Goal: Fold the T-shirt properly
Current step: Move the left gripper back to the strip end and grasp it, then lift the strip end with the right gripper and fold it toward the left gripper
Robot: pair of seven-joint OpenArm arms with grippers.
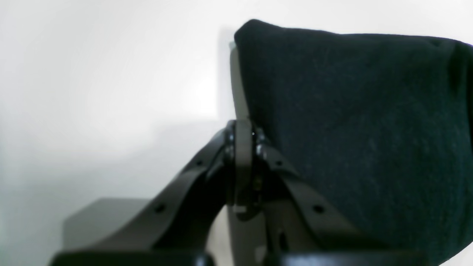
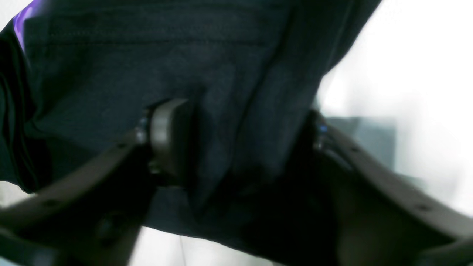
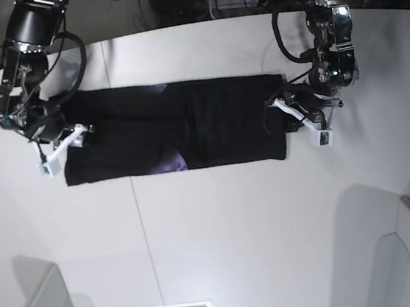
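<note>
where table [image 3: 221,226] lies: one t-shirt [image 3: 209,127], two tools

We see a big white table [image 3: 221,226] with a smooth top and a round far edge. A large black cloth T-shirt [image 3: 224,125] lies flat on it, folded into a long strip from side to side. A bit of purple print shows near its middle.

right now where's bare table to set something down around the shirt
Free: the wide white table in front of the T-shirt, and the strip behind it. Crowded: both shirt ends, where the left gripper and right gripper sit.
</note>
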